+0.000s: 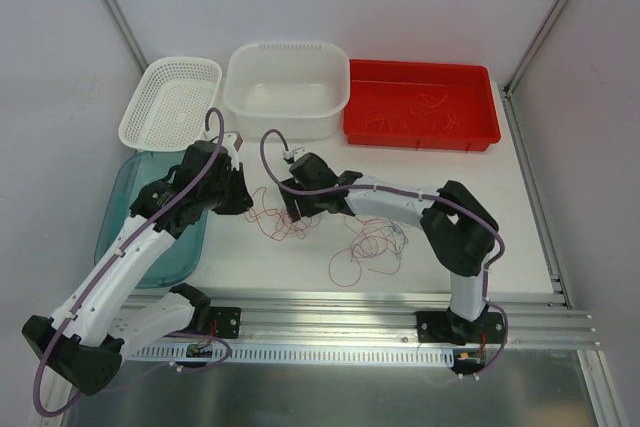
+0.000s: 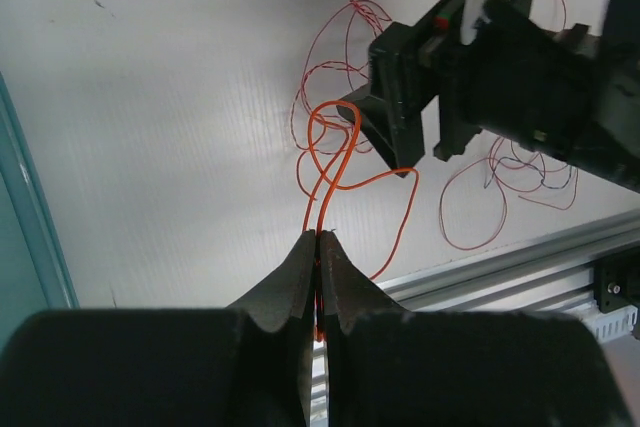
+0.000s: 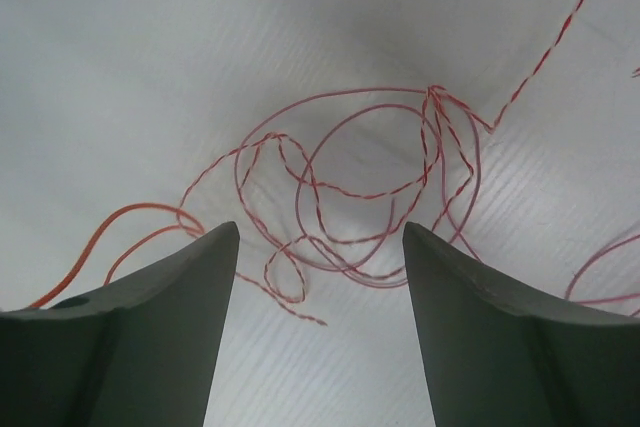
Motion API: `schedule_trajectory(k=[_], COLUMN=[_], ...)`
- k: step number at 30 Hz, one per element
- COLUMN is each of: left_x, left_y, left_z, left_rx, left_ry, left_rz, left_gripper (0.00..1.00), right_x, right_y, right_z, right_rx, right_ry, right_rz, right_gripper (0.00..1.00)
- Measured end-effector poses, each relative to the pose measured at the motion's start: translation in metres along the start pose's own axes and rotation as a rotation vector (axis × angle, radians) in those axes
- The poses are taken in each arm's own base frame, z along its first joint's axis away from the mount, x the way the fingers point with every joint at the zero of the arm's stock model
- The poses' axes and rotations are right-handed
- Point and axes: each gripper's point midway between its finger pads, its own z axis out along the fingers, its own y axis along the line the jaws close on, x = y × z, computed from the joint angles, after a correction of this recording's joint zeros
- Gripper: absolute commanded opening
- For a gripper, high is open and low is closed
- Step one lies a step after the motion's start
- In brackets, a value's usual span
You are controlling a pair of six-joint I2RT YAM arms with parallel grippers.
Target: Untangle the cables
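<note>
Located loose cables (image 1: 372,244) on white table (image 1: 440,165), centre front, in two thin curly tangles. Found the smaller tangle directly below both grippers and the larger one beside the R arm's forearm, near the alu rail (image 1: 400,305). Noted further red strands in the red tray (image 1: 470,137) at back R, well apart from the rest.

Checked L gripper (image 2: 318,247): jaws fully closed, pinching one orange cable (image 2: 335,162) between the tips. Traced it fwd from the pinch as a loop crossing itself once, ending approx. at one finger of the opposite gripper. Could not tell whether touching there.

Checked R gripper (image 3: 320,277): jaws wide apart, nothing held. Saw pink-red twisted wires (image 3: 350,187) in overlapping loops flat on the table in the gap between the fingers. Saw the orange strand curving past the finger at L of that wrist view.

Recorded also a white tub (image 1: 288,112) at back centre, with a white mesh basket (image 1: 170,97) just beside it to the L. Recorded a teal tray (image 1: 122,212) at L edge, partly under the L arm.
</note>
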Motion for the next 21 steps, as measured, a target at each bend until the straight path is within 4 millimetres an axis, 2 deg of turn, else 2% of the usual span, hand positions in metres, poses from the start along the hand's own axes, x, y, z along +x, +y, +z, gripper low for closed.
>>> schedule_trajectory(k=[4,7,8,10,11,12,13,16,21], left_x=[0.002,0.005,0.006,0.008,0.008,0.008,0.009,0.012,0.02], left_y=[0.0,-0.001,-0.001,-0.001,-0.001,-0.001,-0.001,0.001,0.01], left_z=[-0.005,-0.009,-0.011,-0.016,-0.019,-0.023,-0.027,-0.037,-0.051], left_rx=[0.015,0.035,0.04,0.049,0.054,0.059,0.063,0.066,0.029], left_ry=[-0.02,-0.03,-0.034,-0.045,-0.054,-0.064,-0.072,-0.079,-0.069], left_rz=[-0.001,-0.002,-0.002,-0.003,-0.002,-0.002,-0.002,-0.002,-0.004], left_gripper=[0.0,0.0,0.0,0.0,0.0,0.0,0.0,0.0,0.0], right_x=[0.01,0.013,0.014,0.013,0.012,0.01,0.009,0.01,0.022], right_y=[0.0,-0.005,-0.008,-0.014,-0.018,-0.022,-0.026,-0.046,-0.115], right_z=[0.024,0.034,0.037,0.038,0.038,0.038,0.039,0.037,0.006], right_rx=[0.058,0.097,0.116,0.147,0.163,0.176,0.189,0.226,0.336], right_ry=[0.02,0.02,0.019,0.013,0.006,-0.002,-0.01,-0.019,-0.018], right_rz=[-0.024,-0.022,-0.018,-0.01,0.0,0.009,0.027,0.085,0.219], right_gripper=[0.63,0.45,0.32,0.2,0.09,0.04,0.01,0.01,0.01])
